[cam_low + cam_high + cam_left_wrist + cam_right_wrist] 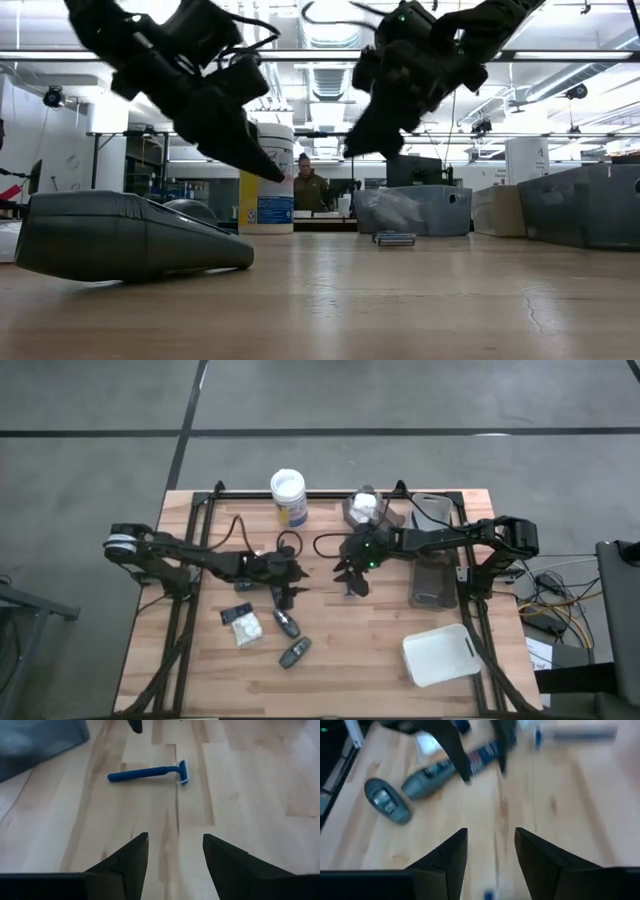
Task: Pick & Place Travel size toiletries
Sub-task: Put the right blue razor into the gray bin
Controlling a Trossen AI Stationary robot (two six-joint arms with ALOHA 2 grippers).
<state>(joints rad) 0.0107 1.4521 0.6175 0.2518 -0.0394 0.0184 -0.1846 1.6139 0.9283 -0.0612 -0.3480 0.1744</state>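
Left wrist view: razor (148, 772) mid-desk, light, stiff, slippery; grip handle middle. Left gripper (175, 852) open, empty; right gripper (490, 852) open, empty.

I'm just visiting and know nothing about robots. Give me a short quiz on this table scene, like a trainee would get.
1. True or false: the left gripper is holding the blue razor.
2. The jar has a lid that is: A white, B red, C black.
3. Fill in: the white tray lies on the ____ arm's side.
Key: 1 false; 2 A; 3 right.
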